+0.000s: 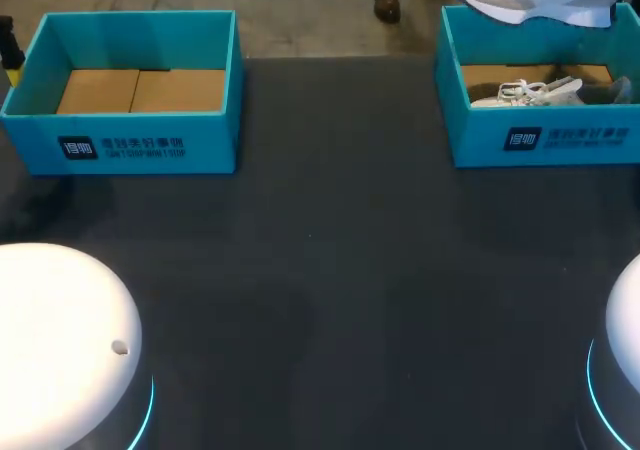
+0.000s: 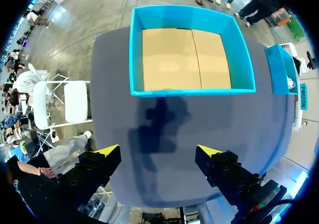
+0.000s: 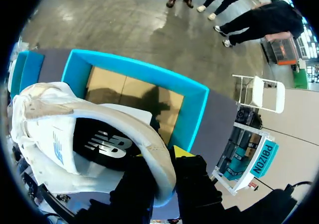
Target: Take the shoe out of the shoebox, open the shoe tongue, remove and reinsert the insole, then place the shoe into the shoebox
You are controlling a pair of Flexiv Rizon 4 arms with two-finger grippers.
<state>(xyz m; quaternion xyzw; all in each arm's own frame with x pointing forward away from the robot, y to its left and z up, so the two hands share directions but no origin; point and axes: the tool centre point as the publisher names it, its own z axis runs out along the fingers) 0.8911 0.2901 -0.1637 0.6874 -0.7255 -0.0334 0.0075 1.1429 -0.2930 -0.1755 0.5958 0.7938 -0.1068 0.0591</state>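
Two teal shoeboxes on table (image 1: 330, 270). Left shoebox (image 1: 120, 148): empty; left gripper (image 2: 158, 152) short of it, fingers spread wide, nothing held. Right shoebox (image 1: 545, 142): boxed sneaker (image 1: 528, 93) inside; held sneaker (image 3: 60, 129) above it, heel collar clamped by right gripper (image 3: 167, 167). Step: take-out. Next, likely: lower to table, open tongue.

A robot test station: a dark table (image 1: 340, 270) bearing a left shoebox (image 1: 120, 145) and right shoebox (image 1: 560, 140), white arm bases (image 1: 60, 340) (image 1: 625, 360) alongside.
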